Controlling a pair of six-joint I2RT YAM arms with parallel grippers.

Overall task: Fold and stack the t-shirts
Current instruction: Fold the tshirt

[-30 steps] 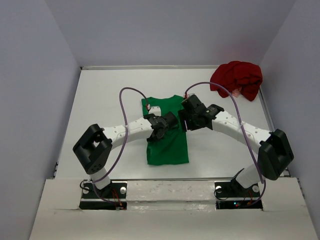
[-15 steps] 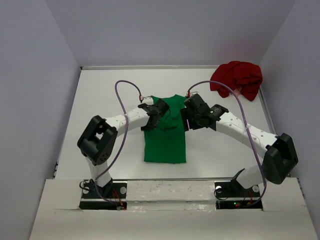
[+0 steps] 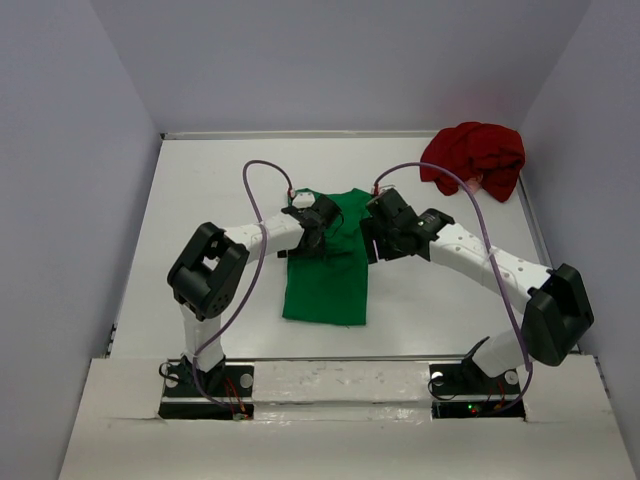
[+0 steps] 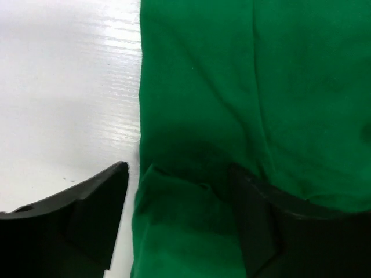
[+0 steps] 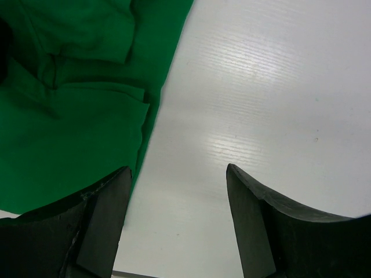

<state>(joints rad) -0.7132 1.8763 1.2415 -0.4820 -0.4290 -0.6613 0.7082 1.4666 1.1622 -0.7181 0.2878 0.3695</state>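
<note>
The bright green cotton t-shirt (image 3: pixel 328 280), folded to a long strip, lies mid-table (image 3: pixel 200 200), its long axis running from near edge to far. The left gripper (image 4: pixel 179 191) straddles the strip's left edge, jaws parted; the right gripper (image 5: pixel 177 185), jaws wide, hangs over bare table just beside its right edge. The collar end shows between them from above. The dark red t-shirt (image 3: pixel 475 158) sits crumpled in the far right corner, sleeves indistinct.

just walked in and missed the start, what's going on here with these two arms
T-shirts are being folded on a white table. The bright green cloth t-shirt lies flat in the middle, folded to a narrow strip. The left hand is open astride its left edge; the right hand is open over bare table by its right edge. The dark red cloth t-shirt sits crumpled in the far right corner, unfolded.
</note>
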